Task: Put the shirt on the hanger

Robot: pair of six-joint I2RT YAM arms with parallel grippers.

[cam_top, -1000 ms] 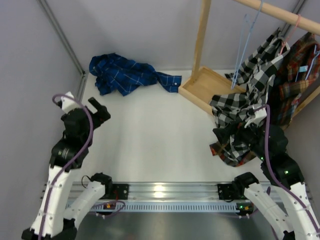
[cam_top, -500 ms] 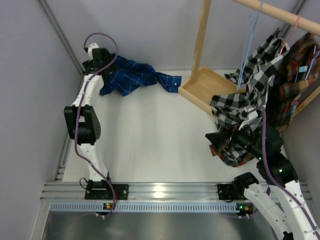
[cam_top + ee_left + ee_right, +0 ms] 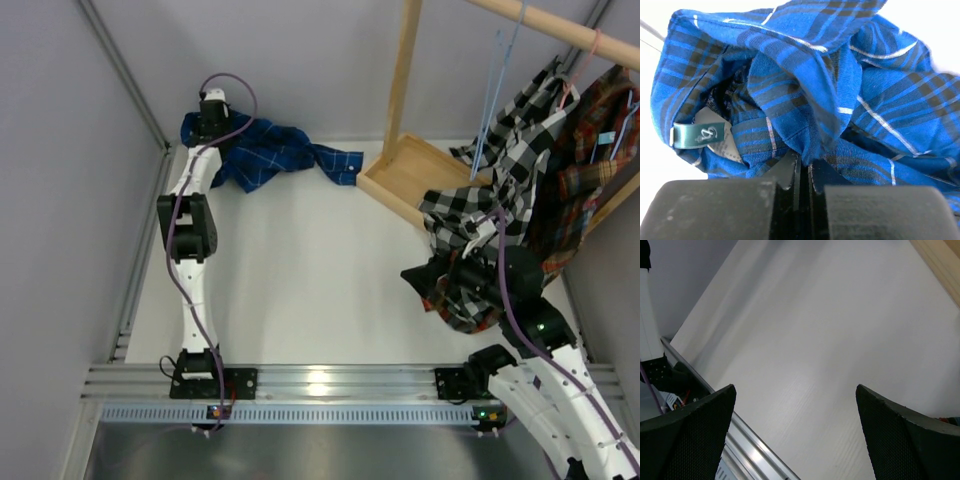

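Shirt (image 3: pixel 850 95): hangs by one drooping fold in the near-closed left gripper (image 3: pixel 803 167), looks light, limp, better taken at the collar, lies heaped at the table's (image 3: pixel 300 270) far-left corner; right gripper (image 3: pixel 795 390) gapes wide, empty.

We see the shirt (image 3: pixel 880 115) as soft, matt woven cloth; right of it, a bare wooden tray (image 3: pixel 415 165); the table (image 3: pixel 300 280) smooth, matt.

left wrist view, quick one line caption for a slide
Left gripper pinching a fold of the crumpled blue plaid shirt, neck label showing.
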